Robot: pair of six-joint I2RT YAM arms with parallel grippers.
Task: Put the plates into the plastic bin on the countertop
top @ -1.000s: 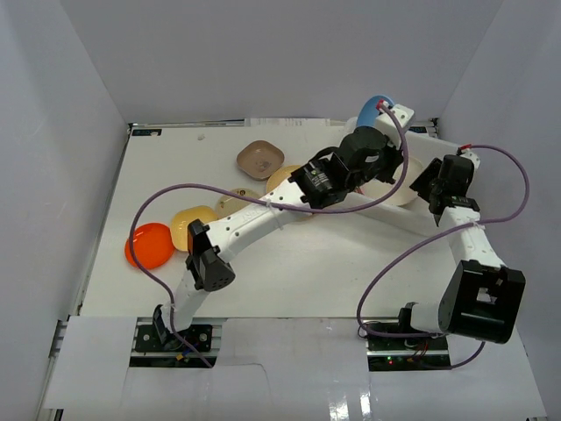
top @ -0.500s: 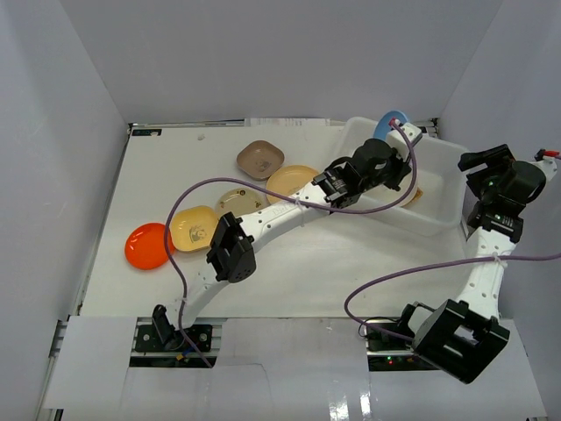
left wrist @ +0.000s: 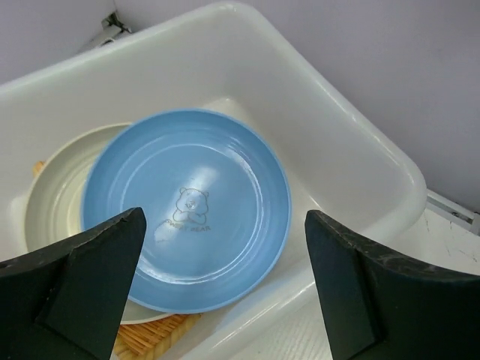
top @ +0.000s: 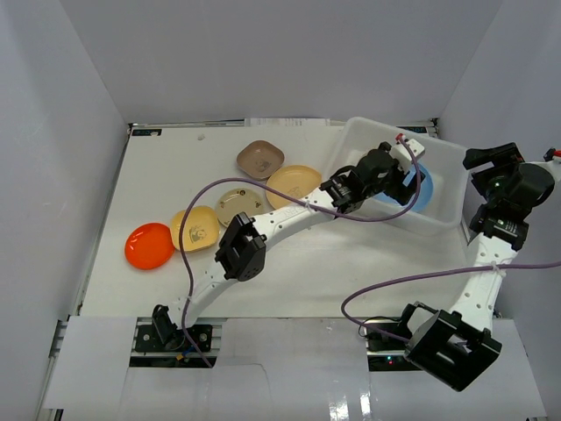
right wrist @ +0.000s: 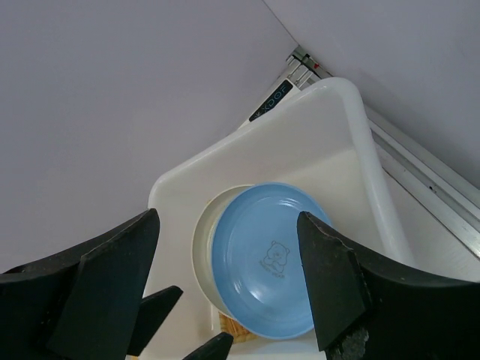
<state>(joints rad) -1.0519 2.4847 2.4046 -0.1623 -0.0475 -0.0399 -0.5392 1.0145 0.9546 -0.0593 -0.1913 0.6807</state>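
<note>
Plates lie strung across the countertop (top: 307, 272), well off to the left of my left claw: farthest out an orange plate (top: 149, 245), then a yellow plate (top: 195, 226), a small beige plate (top: 235, 202), a brown squarish plate (top: 259, 159) farther back, and a larger tan plate (top: 294, 181) nearest my left forearm. None of them touches either of my claws. My left claw (left wrist: 225, 217) hangs over the plastic bin (left wrist: 337, 112), its two dark fingers spread wide apart and gripping nothing. Directly beneath it, framed between those fingers, a blue plate (left wrist: 187, 210) with a small bear print lies inside the bin, clear of both fingertips. It rests tilted on top of a cream plate (left wrist: 56, 195), which pokes out from under it on the left; a strip of something tan and woven-looking (left wrist: 150, 337) shows below the blue plate's near edge, and I cannot tell what it is. The bin sits at the back right of the countertop, close to the wall. Off to the bin's right, my right claw (right wrist: 226, 217) is raised clear of the bin and looks down into it; its fingers too stand wide apart with nothing between them, and the blue plate shows in the gap far below.
</note>
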